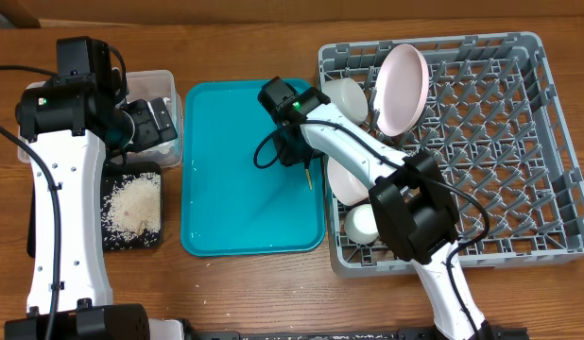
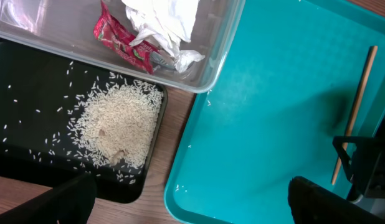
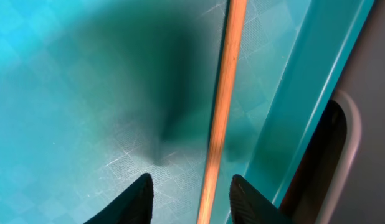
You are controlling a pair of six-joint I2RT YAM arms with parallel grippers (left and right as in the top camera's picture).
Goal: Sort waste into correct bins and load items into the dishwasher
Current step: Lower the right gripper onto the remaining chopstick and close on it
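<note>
My right gripper (image 3: 194, 202) (image 1: 297, 156) is open low over the teal tray (image 1: 235, 189), its fingers on either side of a wooden chopstick (image 3: 220, 112) (image 2: 354, 118) that lies near the tray's right edge. My left gripper (image 2: 189, 208) (image 1: 152, 121) is open and empty above the clear tub (image 2: 205, 81) (image 1: 164, 80), which holds the white napkin (image 2: 164, 22) and the red wrapper (image 2: 121, 43). Rice (image 2: 118, 124) (image 1: 131, 208) lies on the black tray (image 2: 30, 81). The grey dish rack (image 1: 500, 142) holds the plate (image 1: 403, 87), a white bowl (image 1: 344, 94), a second bowl (image 1: 347, 184) and the cup (image 1: 361, 222). Only one chopstick shows.
A few rice grains lie on the teal tray near its lower left corner (image 2: 208, 102). The rack's wall (image 3: 373, 93) stands right beside the tray's raised rim (image 3: 317, 93). My right arm crosses the rack's left side. Wooden tabletop (image 1: 273, 293) surrounds everything.
</note>
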